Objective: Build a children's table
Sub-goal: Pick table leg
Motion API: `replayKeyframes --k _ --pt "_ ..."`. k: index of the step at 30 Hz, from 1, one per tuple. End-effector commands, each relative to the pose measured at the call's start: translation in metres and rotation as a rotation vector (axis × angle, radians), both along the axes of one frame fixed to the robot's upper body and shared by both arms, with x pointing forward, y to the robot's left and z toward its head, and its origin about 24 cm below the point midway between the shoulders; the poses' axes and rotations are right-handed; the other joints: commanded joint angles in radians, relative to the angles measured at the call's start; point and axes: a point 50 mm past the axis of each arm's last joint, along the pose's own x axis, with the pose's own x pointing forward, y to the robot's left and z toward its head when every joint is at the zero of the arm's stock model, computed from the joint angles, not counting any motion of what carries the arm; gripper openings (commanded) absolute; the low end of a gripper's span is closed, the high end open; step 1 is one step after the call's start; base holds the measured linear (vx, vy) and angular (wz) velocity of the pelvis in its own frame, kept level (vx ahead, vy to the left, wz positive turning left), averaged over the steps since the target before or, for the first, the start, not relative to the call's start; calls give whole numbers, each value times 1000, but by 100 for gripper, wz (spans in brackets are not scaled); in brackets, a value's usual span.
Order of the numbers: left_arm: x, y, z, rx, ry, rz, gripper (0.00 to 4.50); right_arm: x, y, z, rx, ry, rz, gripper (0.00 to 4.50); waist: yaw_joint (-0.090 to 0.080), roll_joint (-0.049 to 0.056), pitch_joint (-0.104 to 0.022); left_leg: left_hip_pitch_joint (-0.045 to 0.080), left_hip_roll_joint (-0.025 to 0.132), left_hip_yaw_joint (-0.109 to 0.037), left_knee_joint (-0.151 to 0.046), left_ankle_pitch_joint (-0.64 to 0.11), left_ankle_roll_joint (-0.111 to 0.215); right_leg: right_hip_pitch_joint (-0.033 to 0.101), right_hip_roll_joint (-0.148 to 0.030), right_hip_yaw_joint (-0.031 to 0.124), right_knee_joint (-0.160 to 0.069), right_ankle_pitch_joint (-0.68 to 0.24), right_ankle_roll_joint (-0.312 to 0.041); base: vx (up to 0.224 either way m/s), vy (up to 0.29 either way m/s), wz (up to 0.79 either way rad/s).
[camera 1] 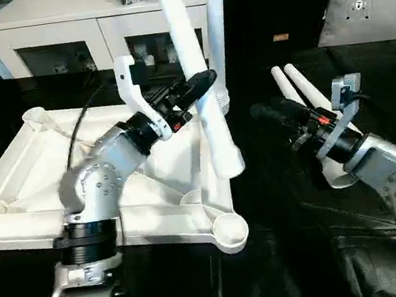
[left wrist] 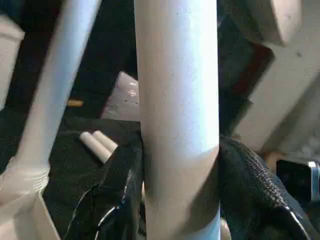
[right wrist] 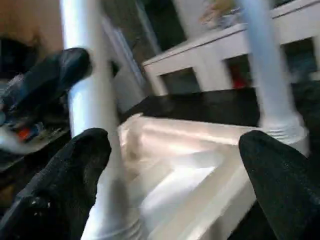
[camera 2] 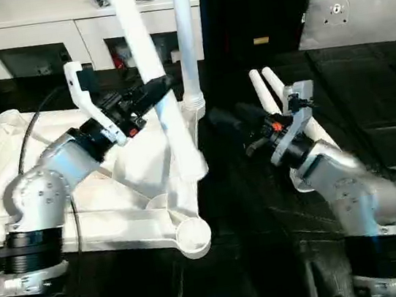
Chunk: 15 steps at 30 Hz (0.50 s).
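Surroundings: a white cabinet (camera 1: 92, 23) is seen behind the black work surface (camera 1: 279, 203), with clutter on its top; a grey cushion (camera 1: 363, 7) lies far right at the back.
Obstructions: the left forearm (camera 1: 106, 176) is laid across the tabletop's middle, hiding part of the ribs; the held leg crosses in front of the mounted one in the head views.
Tabletop: the white tabletop (camera 1: 25, 180) is placed underside up on the robot's left half of the surface, ribs and round corner sockets exposed; the near right socket (camera 1: 229, 230) is seen empty.
Mounted leg: one leg (camera 2: 186, 39) is stood upright in the far right corner socket.
Held leg: a second leg (camera 1: 194, 68) is held tilted, its wide end (camera 1: 228, 160) low over the tabletop's right edge, between the two right sockets, seated in neither.
Spare legs: two more legs (camera 1: 301, 97) are laid side by side, touching, on the black surface to the right, partly covered by the right arm.
Left gripper (camera 1: 200, 83): closed around the tilted leg at mid-length; black pads (left wrist: 250, 170) are pressed on both sides of the tube.
Right gripper (camera 1: 270, 111): jaws spread wide, nothing held or touched; it is hung above the surface just right of the tabletop, pointed at it, fingers (right wrist: 75, 165) well apart.
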Motion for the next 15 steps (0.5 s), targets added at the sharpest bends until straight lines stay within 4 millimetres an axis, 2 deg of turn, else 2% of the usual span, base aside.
replayKeyframes --k 1,7,8,9,10,15 --pt "-7 -10 16 42 -111 -101 185 -5 13 7 -27 -21 138 450 5 -14 -72 18 48 -9 -63 -69 48 59 -65 28 -68 -52 -228 0 0 0" --pt "-17 -23 22 96 -207 -221 185 -11 23 8 -82 -7 294 450 13 -17 -72 19 51 -8 -63 -68 42 58 -69 29 -68 -64 -233 0 0 0" --pt "-19 -26 23 106 -223 -247 185 -12 25 7 -98 0 329 450 14 -21 -71 17 51 -8 -63 -65 41 58 -70 30 -67 -61 -233 0 0 0" --pt "-20 -27 24 109 -227 -256 185 -12 26 6 -103 4 342 450 14 -20 -72 17 50 -7 -62 -61 41 58 -70 30 -66 -59 -234 0 0 0" --pt "-20 -28 24 112 -231 -267 185 -12 27 5 -107 7 352 450 14 -24 -72 17 50 -6 -62 -62 42 58 -70 30 -67 -59 -235 0 0 0" --pt "-26 -36 25 160 -297 -337 185 -10 33 -2 -140 37 386 450 18 -24 -72 17 51 -7 -62 -50 44 56 -71 29 -65 -58 -236 0 0 0"
